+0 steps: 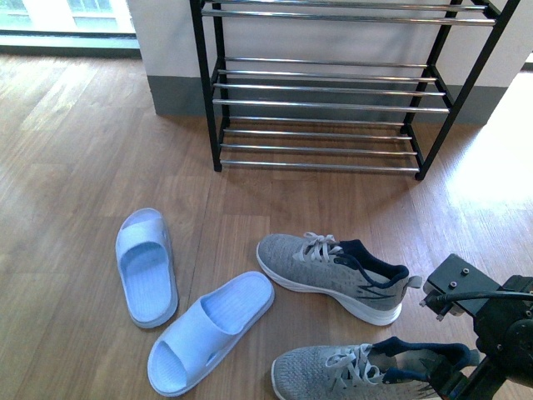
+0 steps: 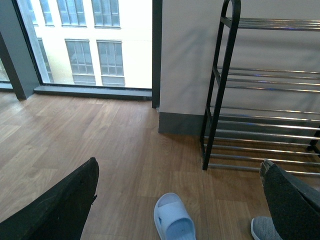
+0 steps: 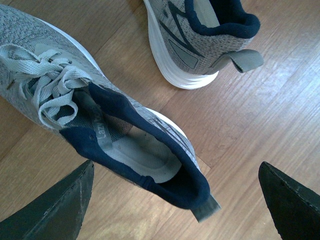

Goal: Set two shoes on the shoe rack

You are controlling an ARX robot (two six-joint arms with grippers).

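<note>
Two grey knit sneakers with navy collars and white soles lie on the wood floor in the front view: one mid-floor, one at the bottom edge. The black-framed shoe rack with chrome bars stands behind them, its shelves bare. My right gripper is open, hovering above the heel of the near sneaker, jaws spread either side of the collar, not touching; the other sneaker's heel shows beyond. My left gripper is open and empty, facing the rack; a sneaker toe shows by one finger.
Two light blue slides lie left of the sneakers; one slide shows in the left wrist view. A wall with grey skirting stands behind the rack, and a window is to the left.
</note>
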